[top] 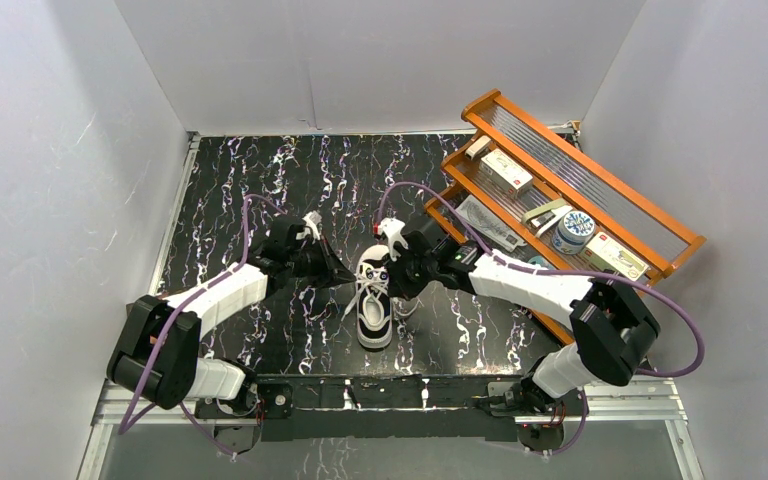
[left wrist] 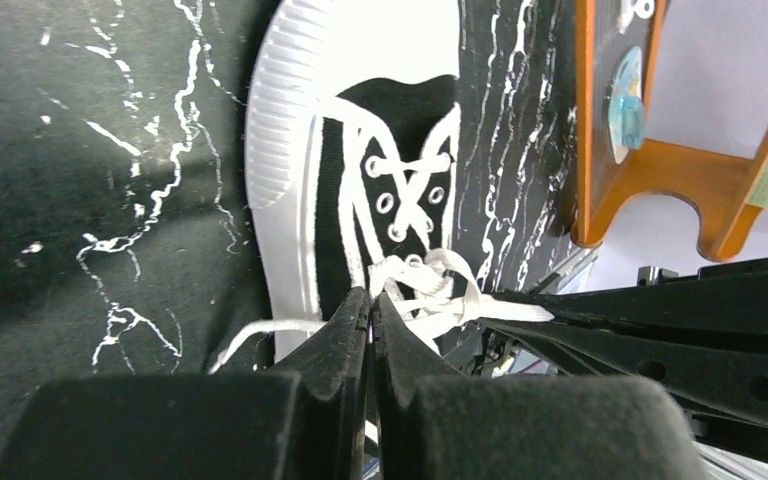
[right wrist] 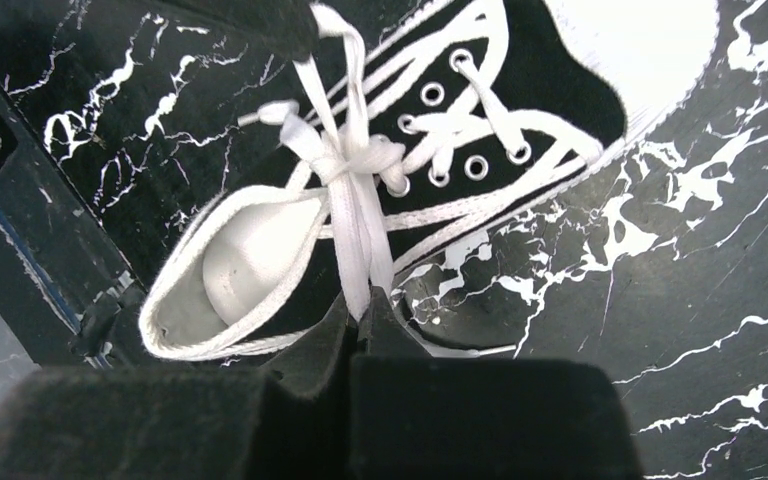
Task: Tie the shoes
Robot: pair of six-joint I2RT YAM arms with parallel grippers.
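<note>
Black canvas sneaker with white rubber sole [top: 374,322] lay at centre of black marbled tabletop [top: 260,180]. Left hand [left wrist: 371,305] and right hand [right wrist: 365,305] each pinched one loop of long white laces [right wrist: 355,160].

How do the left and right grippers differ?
The left gripper comes from the sneaker's left, the right gripper from its right. The right gripper's lace crosses the collar; the left gripper's leads off the opposite side. Both are shut on white lace.

The right gripper [right wrist: 363,306] pinches a white lace [right wrist: 357,245] of the sneaker [right wrist: 550,90].
</note>
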